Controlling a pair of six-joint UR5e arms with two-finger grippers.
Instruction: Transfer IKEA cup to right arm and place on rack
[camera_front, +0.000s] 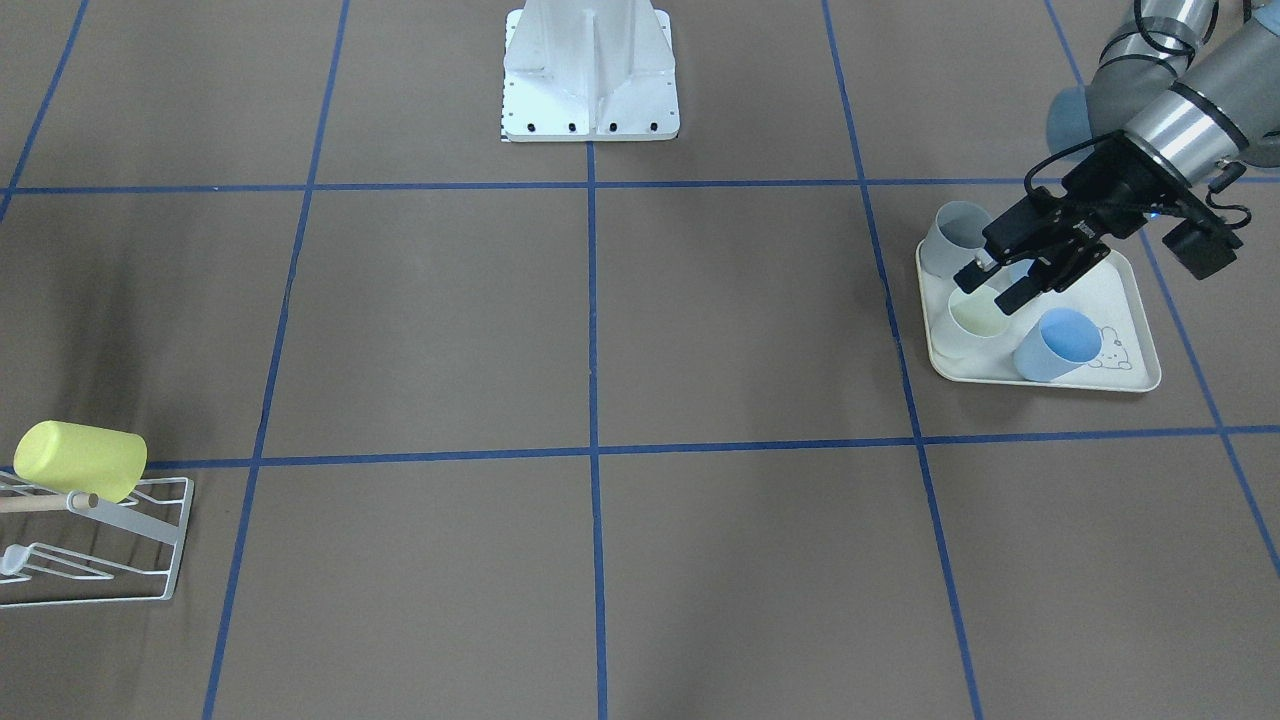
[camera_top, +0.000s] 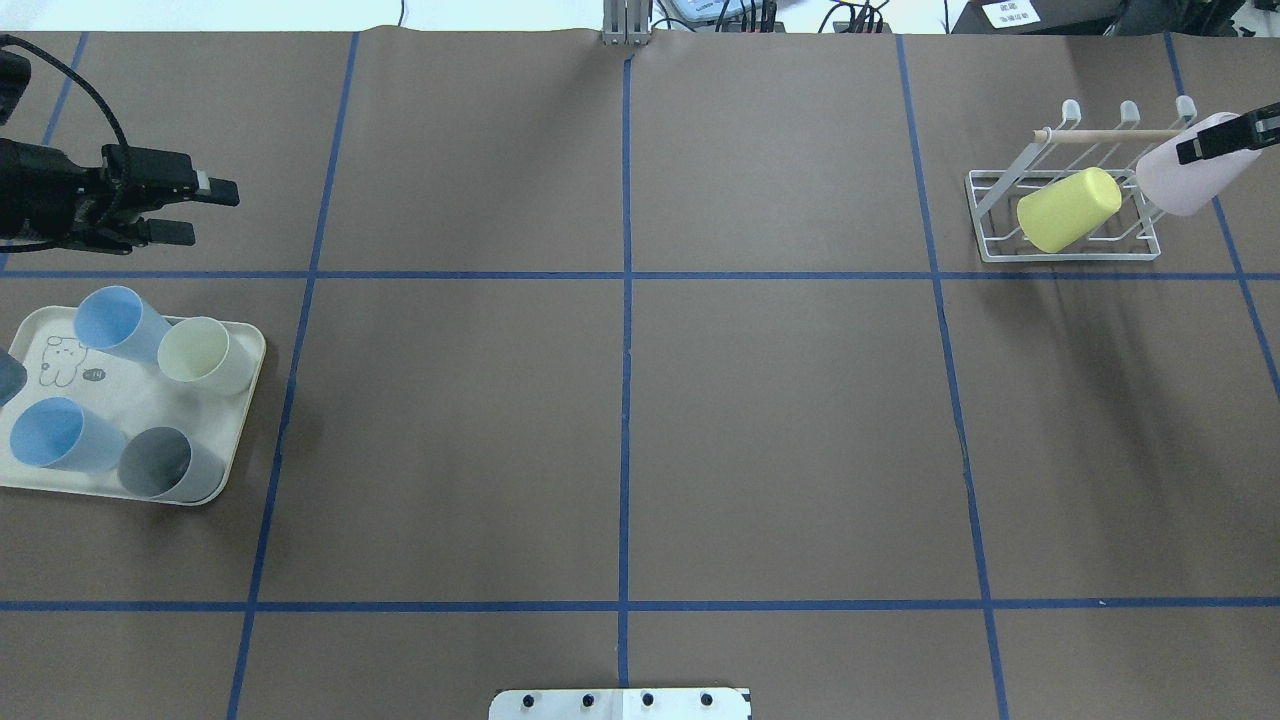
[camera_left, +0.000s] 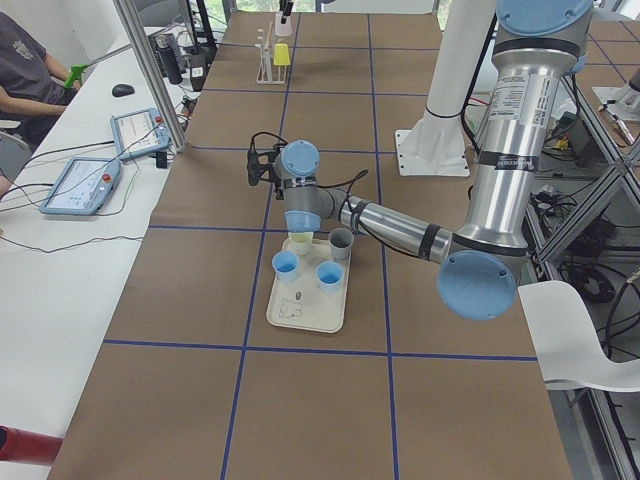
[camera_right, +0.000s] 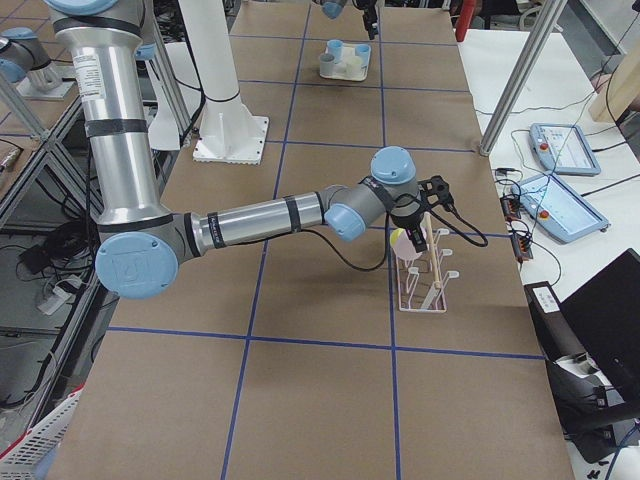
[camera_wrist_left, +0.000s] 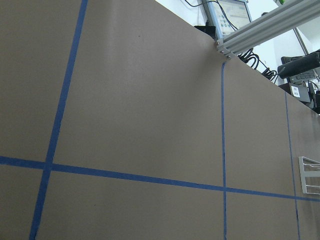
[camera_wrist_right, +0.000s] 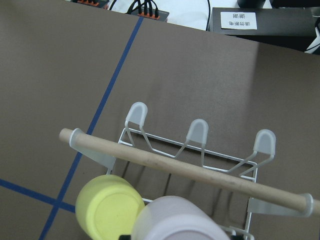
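Note:
The IKEA cup (camera_top: 1188, 175), pale pink, hangs tilted over the right end of the rack (camera_top: 1000, 245), with my right gripper (camera_top: 1205, 148) shut on it. Its base fills the bottom of the right wrist view (camera_wrist_right: 180, 222), just in front of the wooden dowel (camera_wrist_right: 190, 167). The white wire rack (camera_front: 150, 545) holds a yellow cup (camera_top: 1068, 208) lying on its prongs. Far off at the table's other end, my left gripper (camera_front: 992, 285) hovers open with nothing in it above a cream tray (camera_front: 1130, 300).
The tray (camera_top: 140, 405) carries several cups: two blue, one cream (camera_top: 205, 355), one grey. The robot's white base plate (camera_front: 590, 75) stands at the table's middle edge. In the left wrist view brown table, blue tape lines and a corner of the rack (camera_wrist_left: 310, 175) show.

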